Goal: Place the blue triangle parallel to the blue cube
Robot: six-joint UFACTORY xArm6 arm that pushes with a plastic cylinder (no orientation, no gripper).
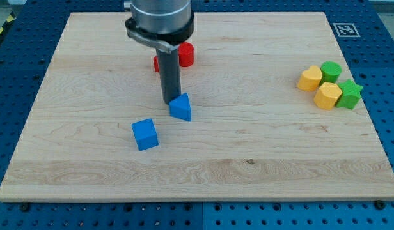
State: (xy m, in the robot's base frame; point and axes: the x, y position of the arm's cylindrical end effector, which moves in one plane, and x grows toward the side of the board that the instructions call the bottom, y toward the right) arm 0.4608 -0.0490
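Nearest the camera sits the blue cube (145,134), on the wooden board (248,166) left of centre and somewhat closer to the bottom edge than to the top. Its faces are turned slightly askew to the board's edges. Just up and to the right of it, apart from it with bare wood between, lies the blue triangle (181,107), its peak pointing toward the top edge.

I carry no jaws or fingers to open or close, only a straight dark rod. My tip (171,102) stands on the board right against the upper left side of the blue triangle; whether it truly touches or stops just short I cannot tell.

Behind my rod, toward the top edge, are red blocks (182,55), partly hidden by the rod, so their shapes and number stay unclear to me.

Over by the right edge, well apart from the blue pieces, four blocks huddle together: a yellow block (309,78) on the left, a green cylinder (330,71) above, another yellow block (327,95) below, and a green star (350,94) farthest right.
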